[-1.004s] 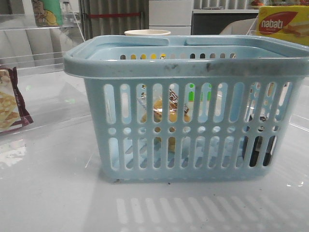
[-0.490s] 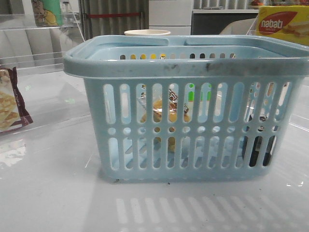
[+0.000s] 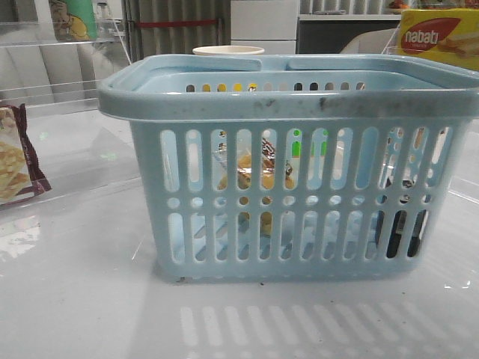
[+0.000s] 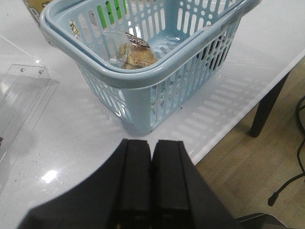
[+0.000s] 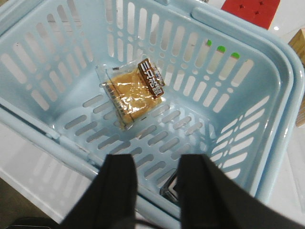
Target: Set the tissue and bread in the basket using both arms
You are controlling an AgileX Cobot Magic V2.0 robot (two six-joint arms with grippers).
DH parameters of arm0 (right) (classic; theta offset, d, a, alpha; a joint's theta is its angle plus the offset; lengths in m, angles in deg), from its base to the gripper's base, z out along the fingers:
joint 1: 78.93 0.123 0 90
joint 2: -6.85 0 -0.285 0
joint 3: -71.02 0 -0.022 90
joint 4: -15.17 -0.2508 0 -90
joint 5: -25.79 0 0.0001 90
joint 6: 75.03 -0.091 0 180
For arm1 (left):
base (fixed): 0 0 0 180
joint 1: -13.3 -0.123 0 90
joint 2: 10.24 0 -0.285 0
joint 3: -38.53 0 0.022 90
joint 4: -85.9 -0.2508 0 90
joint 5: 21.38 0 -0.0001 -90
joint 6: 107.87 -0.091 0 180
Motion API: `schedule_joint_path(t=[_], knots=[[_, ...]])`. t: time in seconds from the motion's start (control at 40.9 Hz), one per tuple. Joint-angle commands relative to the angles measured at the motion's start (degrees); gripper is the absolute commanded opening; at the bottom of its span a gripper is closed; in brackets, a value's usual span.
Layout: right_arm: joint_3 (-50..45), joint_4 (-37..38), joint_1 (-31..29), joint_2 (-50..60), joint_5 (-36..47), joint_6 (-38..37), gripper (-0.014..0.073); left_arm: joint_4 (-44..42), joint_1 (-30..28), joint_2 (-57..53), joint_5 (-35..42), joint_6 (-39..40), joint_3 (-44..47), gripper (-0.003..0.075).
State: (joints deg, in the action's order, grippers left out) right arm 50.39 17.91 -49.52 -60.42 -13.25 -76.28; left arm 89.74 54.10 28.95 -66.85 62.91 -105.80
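Below the right gripper (image 5: 157, 191), jaws apart and empty: bread (image 5: 132, 92) in the basket (image 5: 267, 157).
Soft, light, crinkly bag; pinch its label edge. Left gripper (image 4: 151, 183) closed, empty.

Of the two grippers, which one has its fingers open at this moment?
The right gripper: a clear gap separates its fingers above the basket. The left gripper has its fingers pressed together, holding nothing, over the table beside the basket.

Glossy white table (image 3: 75, 299), dark leg (image 4: 267, 107); wood-plank floor (image 4: 248, 176) w/ black cable (image 4: 290, 183); white cabinets (image 3: 263, 22) behind.
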Motion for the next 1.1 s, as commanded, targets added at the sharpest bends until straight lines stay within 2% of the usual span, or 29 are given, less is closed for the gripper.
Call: schedule_joint_path(t=[0.0,0.098,0.783,0.93,1.077], knots=[[1.64,1.06,0.06,1.15,3.45,0.25,0.0141,0.88,0.49,0.12,4.19,0.59,-1.52,0.0091],[1.64,1.06,0.06,1.15,3.45,0.25,0.0048,0.88,0.49,0.12,4.19,0.59,-1.52,0.0091],[1.64,1.06,0.06,1.15,3.45,0.25,0.0057,0.88,0.35,-0.33,4.32,0.59,-1.42,0.0091],[1.64,1.06,0.06,1.15,3.40,0.25,0.0057,0.99,-3.42,-3.59,5.65,0.59,-1.13,0.0091],[1.64,1.06,0.06,1.15,3.40,0.25,0.0057,0.71,-11.87,-8.20,13.01,0.59,2.74,0.0091]])
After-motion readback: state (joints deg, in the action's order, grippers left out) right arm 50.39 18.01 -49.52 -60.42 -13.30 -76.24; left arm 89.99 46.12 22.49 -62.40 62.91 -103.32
